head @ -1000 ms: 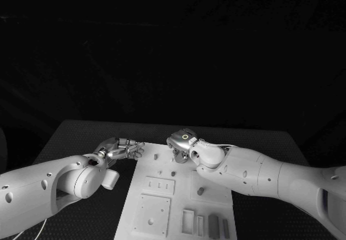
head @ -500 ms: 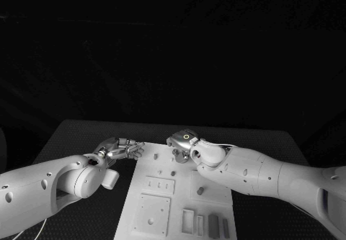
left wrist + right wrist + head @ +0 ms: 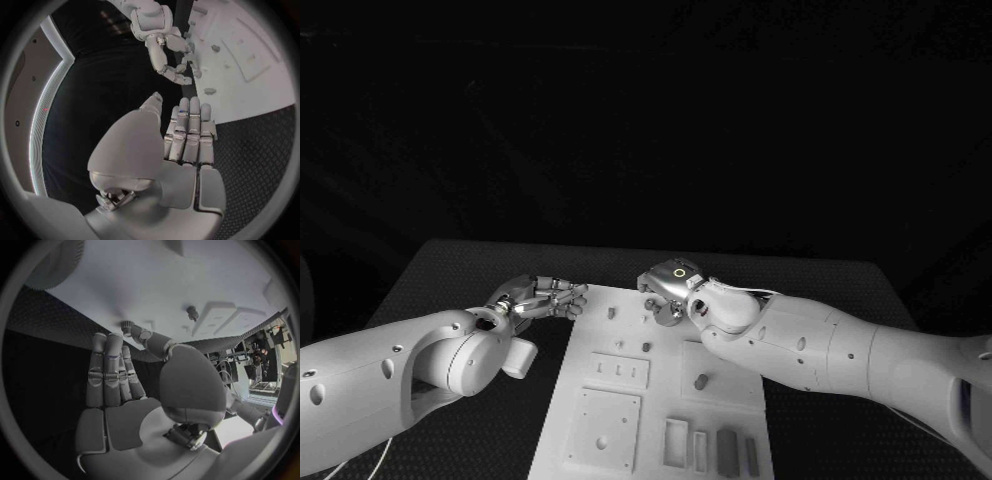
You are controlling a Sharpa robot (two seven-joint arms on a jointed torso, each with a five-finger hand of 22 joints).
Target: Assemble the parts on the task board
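only the right hand has crept slightly along the task board's far edge, fingers apart like the left hand's; parts (mostly) lie loose, assembly barely begun.

Black table, dark surroundings

So the white task board sits lower middle of the frame on the black table. Left hand hovers just off the board's upper left corner, fingers loosely curled, nothing in it as far as I can see. Right hand is over the board's top edge, fingers pointing down near a small peg. A few grey parts lie along the board's bottom right.
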